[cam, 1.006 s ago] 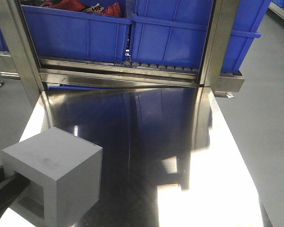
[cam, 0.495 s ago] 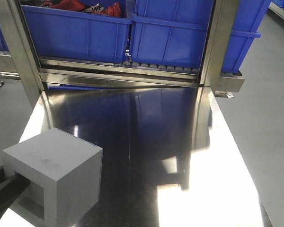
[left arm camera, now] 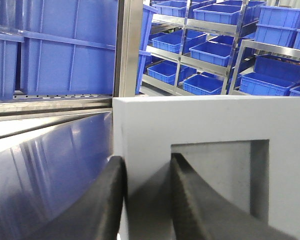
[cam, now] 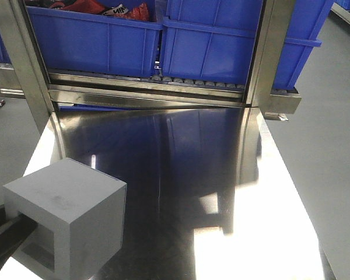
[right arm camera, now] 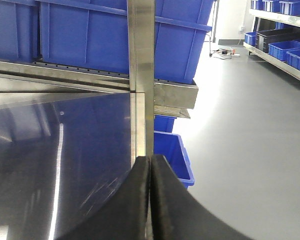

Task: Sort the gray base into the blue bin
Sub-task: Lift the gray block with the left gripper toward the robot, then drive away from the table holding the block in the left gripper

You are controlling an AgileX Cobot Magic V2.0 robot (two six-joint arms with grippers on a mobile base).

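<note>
Left wrist-mounted view: my left gripper (left arm camera: 147, 200) is clamped on the gray base (left arm camera: 210, 120). One black jaw sits outside its left wall, the other inside the square recess, with the wall pinched between them. Exterior front-facing view: the base is at the near left corner of the steel table (cam: 221, 175), recess facing near-left. The blue bin (cam: 213, 52) is on the roller rack (cam: 192, 81) past the far edge, well apart from the base. Right wrist-mounted view: my right gripper (right arm camera: 150, 200) is pressed closed, gripping nothing.

Matte gray base (cam: 64, 216), bright blue bin (cam: 213, 46), black fingers (left arm camera: 107, 200)
</note>
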